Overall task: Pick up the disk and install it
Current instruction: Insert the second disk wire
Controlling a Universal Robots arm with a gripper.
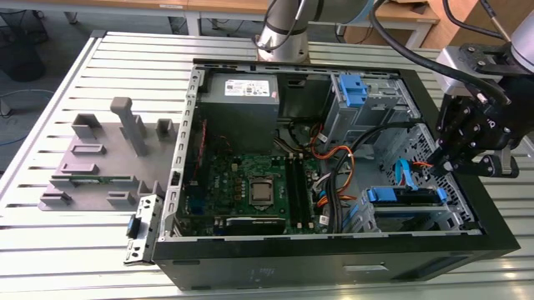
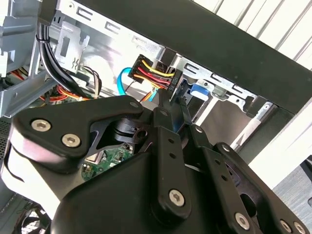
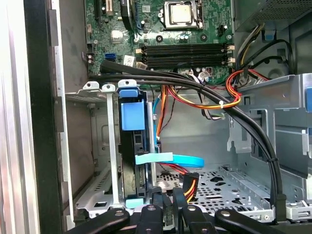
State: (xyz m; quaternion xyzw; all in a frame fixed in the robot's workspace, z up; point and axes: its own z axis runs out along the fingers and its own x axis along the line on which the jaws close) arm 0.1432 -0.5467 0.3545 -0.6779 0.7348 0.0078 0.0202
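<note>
Well off from the claw, the motherboard is lying bare; nearer, just below it, the disk is sitting in its drive cage, so installing looks to be nearly finishing; whether the claw is spread or pinching I cannot tell; a wired plug is hanging just beside it; any further seating is calling for a straight push along the cage, clear of cables
</note>
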